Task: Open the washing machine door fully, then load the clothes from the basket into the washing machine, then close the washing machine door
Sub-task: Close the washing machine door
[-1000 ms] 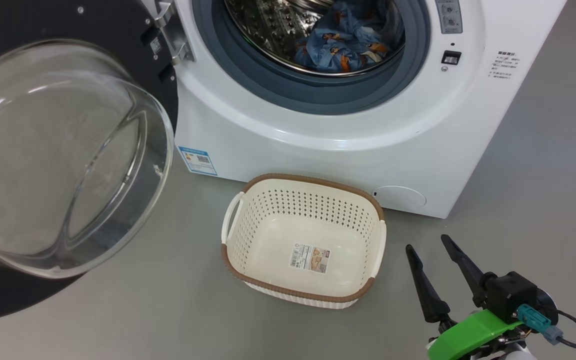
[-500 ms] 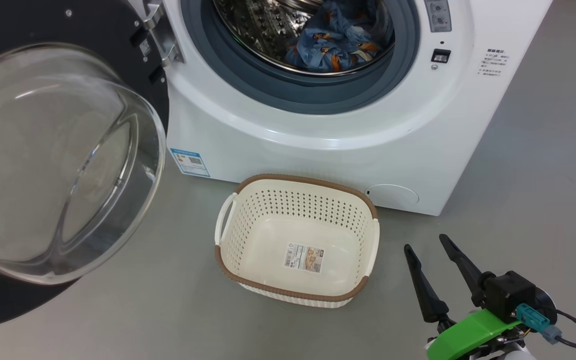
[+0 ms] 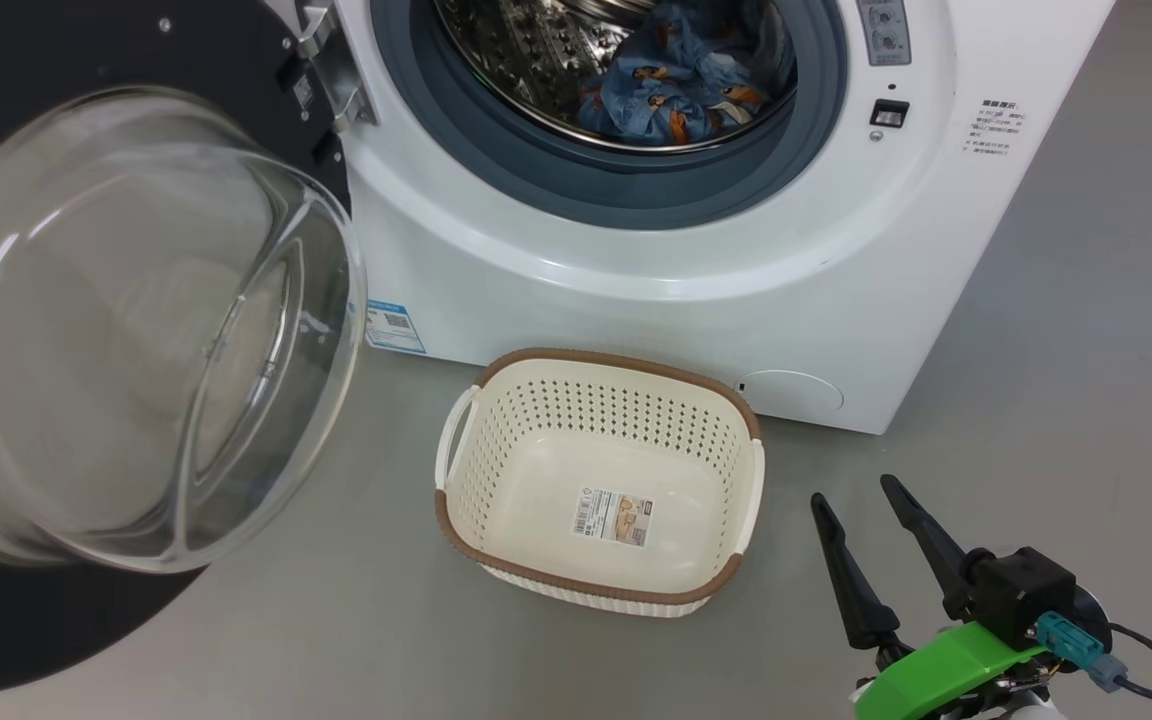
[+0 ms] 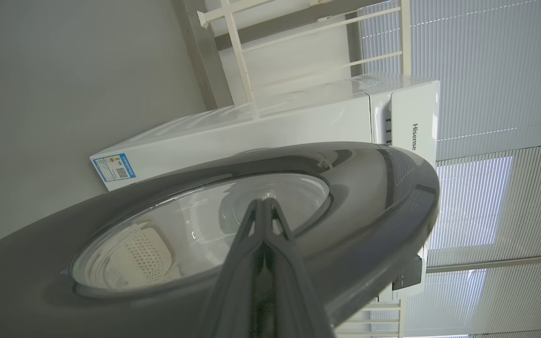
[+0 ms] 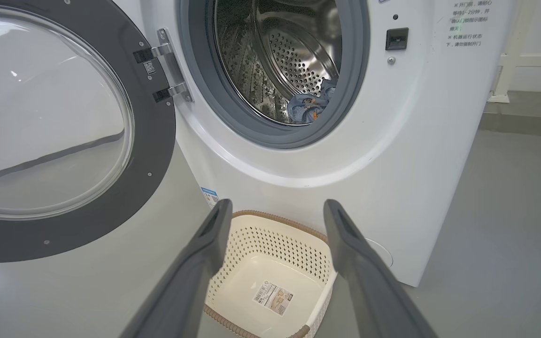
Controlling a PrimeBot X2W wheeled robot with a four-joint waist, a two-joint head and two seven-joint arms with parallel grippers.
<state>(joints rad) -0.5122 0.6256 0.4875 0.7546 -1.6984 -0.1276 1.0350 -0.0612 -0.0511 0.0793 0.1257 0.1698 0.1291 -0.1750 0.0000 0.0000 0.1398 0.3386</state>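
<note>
The washing machine [image 3: 636, 300] stands with its drum open, and the clothes [image 3: 681, 90] lie inside as a blue printed bundle, also seen in the right wrist view [image 5: 308, 105]. The washing machine door [image 3: 136, 330] hangs open at the left, its glass bowl facing me. On the floor in front sits the basket [image 3: 596, 365] with nothing but a label inside. My left gripper [image 4: 263, 202] is shut, its tip at the outer glass of the door [image 4: 369, 188]. My right gripper [image 3: 851, 490] is open and holds nothing, low and to the right of the basket [image 5: 294, 225].
Grey floor [image 3: 1086, 350] spreads to the right of the machine and in front of the basket. A white rack [image 4: 251, 56] and window blinds [image 4: 486, 94] stand behind the machine. A white frame [image 5: 510, 70] is at the far right.
The door has swung a little toward the machine, its glass bowl now covering part of the blue label. The head view shifted slightly. The right gripper stays open in place.
</note>
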